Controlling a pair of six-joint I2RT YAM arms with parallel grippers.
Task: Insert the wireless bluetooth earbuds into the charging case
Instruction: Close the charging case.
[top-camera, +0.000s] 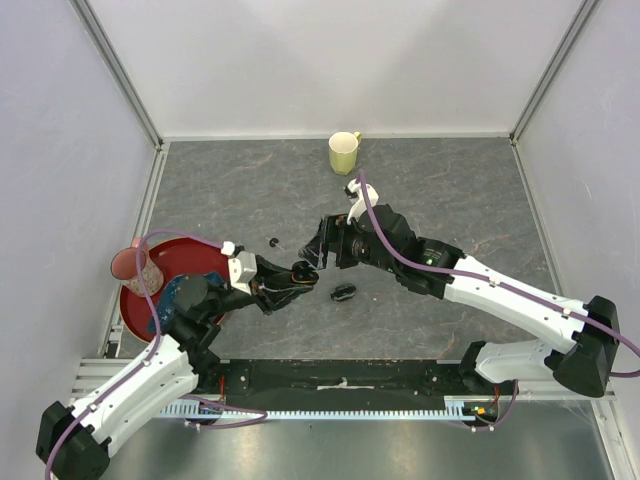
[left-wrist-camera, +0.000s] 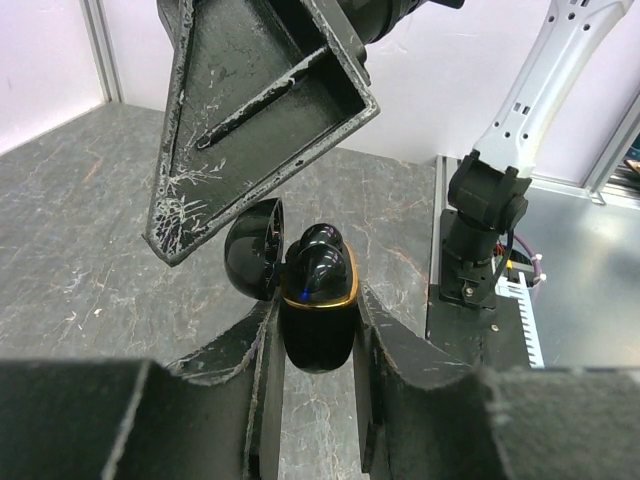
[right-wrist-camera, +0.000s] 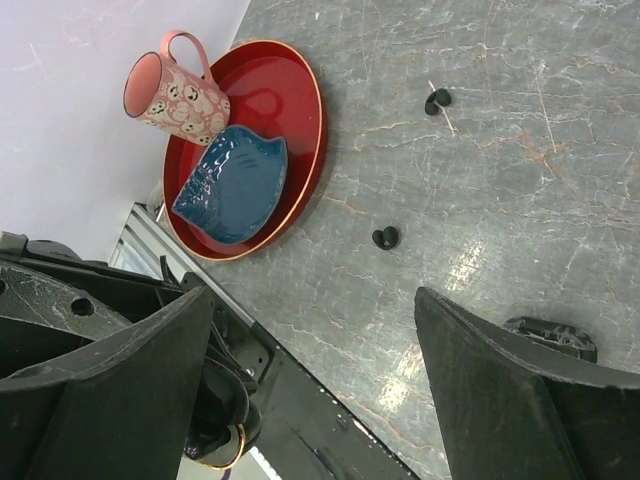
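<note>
My left gripper (left-wrist-camera: 318, 312) is shut on a small black charging case (left-wrist-camera: 318, 340) with a gold rim, held off the table with its lid (left-wrist-camera: 252, 248) open. No earbud sits in the case mouth. My right gripper (top-camera: 318, 248) stands open just above the case, with nothing between its fingers (left-wrist-camera: 250, 120). The right wrist view shows two loose earbuds (right-wrist-camera: 385, 237) (right-wrist-camera: 437, 99) lying on the table. In the top view one earbud (top-camera: 274, 241) lies behind the left gripper (top-camera: 298, 272).
A second black case (top-camera: 343, 292) lies on the table near the grippers. At the left a red tray (top-camera: 190, 250) holds a pink mug (top-camera: 135, 266) and a blue dish (right-wrist-camera: 232, 185). A yellow cup (top-camera: 344, 152) stands at the back.
</note>
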